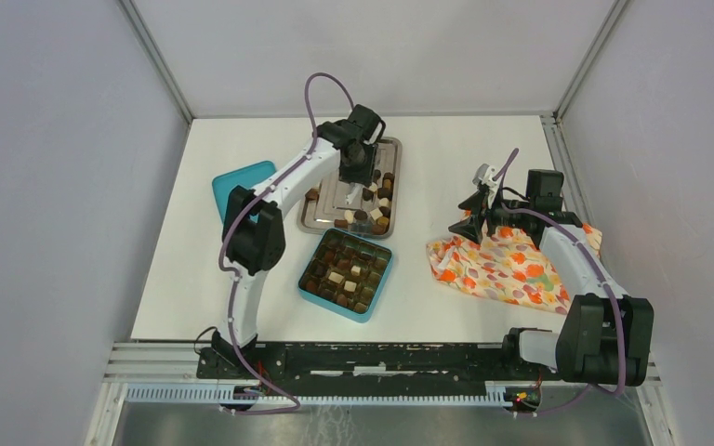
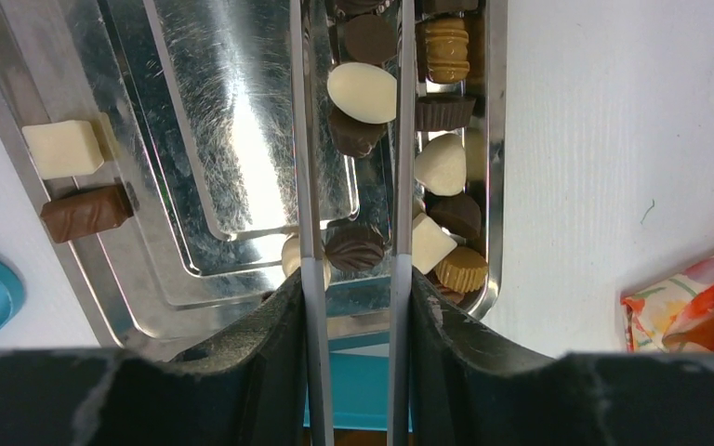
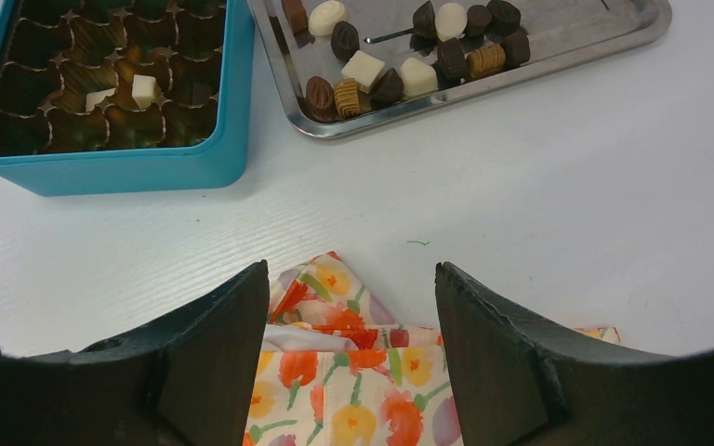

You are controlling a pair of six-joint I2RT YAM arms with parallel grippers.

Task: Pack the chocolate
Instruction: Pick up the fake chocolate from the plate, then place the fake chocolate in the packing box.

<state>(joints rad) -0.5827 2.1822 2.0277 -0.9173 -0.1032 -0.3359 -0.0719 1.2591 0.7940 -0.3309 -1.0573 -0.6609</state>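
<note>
Chocolate pieces (image 1: 379,200), dark, mid-brown and cream-white, lie along the right side of the steel tray (image 1: 328,198). More fill compartments of the teal box (image 1: 373,301). My left gripper (image 1: 357,165) hangs over the tray, shut on a pair of thin metal tongs (image 2: 309,186). In the left wrist view the left gripper (image 2: 355,279) sends the tong blades past a white oval chocolate (image 2: 363,91) and a ridged dark one (image 2: 354,247); the tips are out of frame. My right gripper (image 1: 472,216) (image 3: 351,279) stands open over the cloth, holding nothing.
An orange floral cloth (image 1: 511,265) (image 3: 363,372) lies crumpled at the right. A teal lid (image 1: 240,181) sits left of the tray. A white cube (image 2: 62,149) and a brown bar (image 2: 85,211) rest on the tray's left ledge. Walls enclose the table.
</note>
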